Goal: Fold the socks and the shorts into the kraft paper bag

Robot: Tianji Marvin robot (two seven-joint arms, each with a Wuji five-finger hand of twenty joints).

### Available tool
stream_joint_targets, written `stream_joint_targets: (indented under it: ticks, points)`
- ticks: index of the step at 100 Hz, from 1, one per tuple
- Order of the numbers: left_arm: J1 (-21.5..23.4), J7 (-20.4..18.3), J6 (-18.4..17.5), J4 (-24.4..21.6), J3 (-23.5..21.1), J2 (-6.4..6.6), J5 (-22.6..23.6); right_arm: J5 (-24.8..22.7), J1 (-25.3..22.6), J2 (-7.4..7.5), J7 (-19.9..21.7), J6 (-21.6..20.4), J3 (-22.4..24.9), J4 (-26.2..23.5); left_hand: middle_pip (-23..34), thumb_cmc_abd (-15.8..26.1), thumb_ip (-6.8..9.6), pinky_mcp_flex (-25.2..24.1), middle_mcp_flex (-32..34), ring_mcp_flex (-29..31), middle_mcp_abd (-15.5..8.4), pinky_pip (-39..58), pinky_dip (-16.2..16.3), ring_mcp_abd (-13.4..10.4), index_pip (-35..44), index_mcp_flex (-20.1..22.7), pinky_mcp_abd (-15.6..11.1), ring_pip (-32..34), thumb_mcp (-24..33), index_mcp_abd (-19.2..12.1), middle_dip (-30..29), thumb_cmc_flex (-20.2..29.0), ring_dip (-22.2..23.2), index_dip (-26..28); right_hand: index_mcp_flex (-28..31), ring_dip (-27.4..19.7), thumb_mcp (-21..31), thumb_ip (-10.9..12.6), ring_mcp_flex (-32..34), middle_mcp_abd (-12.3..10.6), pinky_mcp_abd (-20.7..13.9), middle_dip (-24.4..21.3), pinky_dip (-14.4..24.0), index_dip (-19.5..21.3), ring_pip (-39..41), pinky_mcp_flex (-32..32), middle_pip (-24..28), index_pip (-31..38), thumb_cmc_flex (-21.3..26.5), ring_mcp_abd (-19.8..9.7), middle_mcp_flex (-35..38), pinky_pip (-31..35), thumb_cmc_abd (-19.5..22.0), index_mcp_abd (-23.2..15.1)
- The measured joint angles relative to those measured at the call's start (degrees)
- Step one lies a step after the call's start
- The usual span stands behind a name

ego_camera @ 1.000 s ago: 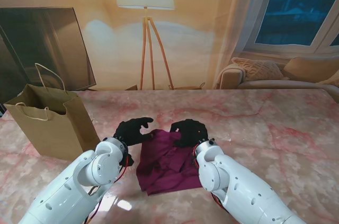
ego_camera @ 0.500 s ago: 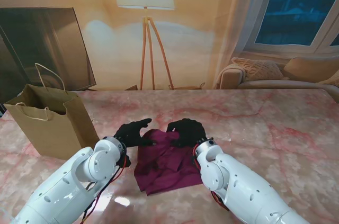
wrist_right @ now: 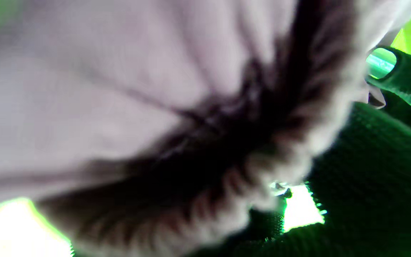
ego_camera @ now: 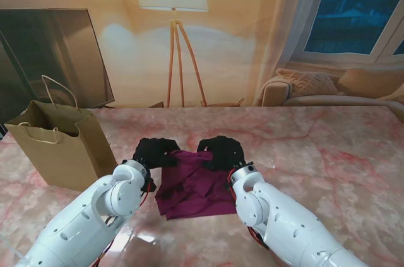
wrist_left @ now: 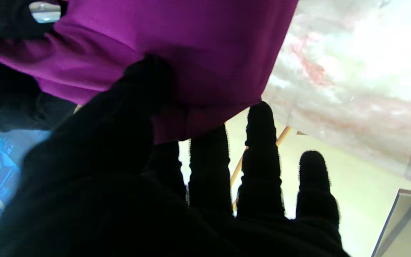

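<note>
Two black-gloved hands are on the purple fabric shorts [ego_camera: 194, 186] right now, one at each far corner of the cloth. On the left, the left hand [ego_camera: 154, 152] has its thumb pressed onto the top of the fabric and its fingers [wrist_left: 260, 142] reaching under the hem; the wrist view shows that pinch clearly, so it is grasping the shorts. On the right, the right hand [ego_camera: 221, 151] is curled over the opposite corner, and its wrist camera is filled with bunched, out-of-focus cloth, so it too grips the shorts. The garment lies rumpled on the pink-veined marble table [ego_camera: 328, 153], between the two white forearms, its far edge lifted by the hands. Over to the left stands the brown kraft paper bag [ego_camera: 60, 150], upright, mouth open, rope handles up, well apart from the shorts. Socks: I cannot make any out.
</note>
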Motion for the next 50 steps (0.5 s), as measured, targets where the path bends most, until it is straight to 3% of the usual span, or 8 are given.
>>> stream_joint_targets:
  ticks: [14,23,36,50]
  points:
    - [0.1,4.5,-0.5,0.1,-0.2,-0.52,2.3,-2.5,0.1,-0.09,-0.8,0.1,0.4,-0.3,-3.2,-0.4,0.0,0.8,1.7,1.5,0.0,3.2,0.1,0.0,2.2,-2.2,0.0,1.5,0.6,-0.1,-3.9,0.0,-0.1,1.5,0.0,0.0,-0.1,0.0,-1.8,-0.1,0.0,0.0,0.0,-3.0,-0.8,-2.0,0.0,0.5,0.0,0.0,0.0,-0.7,0.6,-0.1]
    - [0.6,6.5,-2.4,0.1,-0.6,-0.7,3.8,-4.5,0.0,0.15,-1.8,-0.6,0.4,-0.5,-3.2,-0.5,-0.32,1.4,1.7,1.5,0.0,4.9,0.1,0.0,5.5,-5.1,0.5,2.7,3.0,-0.7,-3.9,0.0,-0.2,6.2,0.0,0.1,-0.1,0.0,-2.5,-0.7,-0.1,0.1,0.3,-3.6,-0.8,-4.0,0.0,0.7,0.0,-0.1,0.0,-0.7,0.6,-0.6]
    - [2.8,6.0,-5.2,-1.0,-2.2,-0.38,8.8,-8.4,-0.5,1.3,-3.3,-4.3,0.4,-0.6,-2.3,-1.1,-0.91,1.4,1.7,1.5,0.0,5.4,0.1,0.0,6.3,-6.4,0.6,3.1,4.1,-1.4,-2.8,0.0,-0.2,10.7,0.0,1.9,-0.1,0.0,-4.4,-0.7,-0.1,0.9,2.1,-4.4,0.1,-5.3,0.0,1.3,0.0,-0.2,0.0,-0.7,0.6,-0.6]
    - [6.4,5.8,-7.6,-3.7,-3.9,0.84,12.4,-13.9,-2.0,3.36,-4.4,-6.5,0.0,-2.0,-1.9,-1.5,-1.19,1.4,1.6,1.5,-0.4,5.8,0.1,-0.1,6.4,-6.7,0.6,3.1,4.2,-2.3,-2.4,0.0,-0.2,11.7,0.0,3.0,-0.1,0.0,-5.3,-0.8,-0.2,1.5,3.9,-5.2,1.6,-5.4,0.0,1.3,0.0,-0.3,0.0,-0.7,0.6,-0.7]
